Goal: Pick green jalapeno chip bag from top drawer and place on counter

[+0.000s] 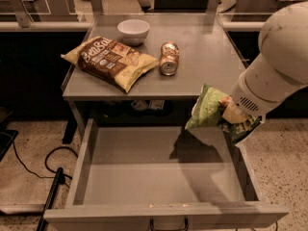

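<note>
Gripper [231,115] clenched on green jalapeno chip bag [204,112], just below counter [211,57] front-right corner. Risks catching bag under counter rim while rising, dragging it loose.

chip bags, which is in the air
The green jalapeno chip bag, gripped by the tool over the top drawer; the brown bag lies on the counter.

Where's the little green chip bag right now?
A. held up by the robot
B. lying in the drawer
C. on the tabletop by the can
A: the gripper holds the green jalapeno chip bag in the air over the top drawer's right side.
</note>
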Robot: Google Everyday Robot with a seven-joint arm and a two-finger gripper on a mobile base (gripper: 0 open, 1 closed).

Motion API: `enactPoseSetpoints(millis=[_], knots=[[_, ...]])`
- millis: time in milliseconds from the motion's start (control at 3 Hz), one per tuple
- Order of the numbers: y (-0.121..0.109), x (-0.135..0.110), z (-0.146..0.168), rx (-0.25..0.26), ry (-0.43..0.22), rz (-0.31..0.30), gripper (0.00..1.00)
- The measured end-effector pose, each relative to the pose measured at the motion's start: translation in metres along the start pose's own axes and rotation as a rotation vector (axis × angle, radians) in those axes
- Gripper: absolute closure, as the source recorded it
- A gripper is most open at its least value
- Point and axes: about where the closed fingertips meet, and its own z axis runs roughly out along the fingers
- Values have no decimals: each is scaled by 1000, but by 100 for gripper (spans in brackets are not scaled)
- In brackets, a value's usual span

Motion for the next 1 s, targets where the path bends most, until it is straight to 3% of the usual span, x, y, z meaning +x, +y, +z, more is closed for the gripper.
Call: enactPoseSetpoints(millis=[667,1000], knots=[[-76,-56,10,81,-53,43,100],[-118,-72,11,132,-51,61,100]])
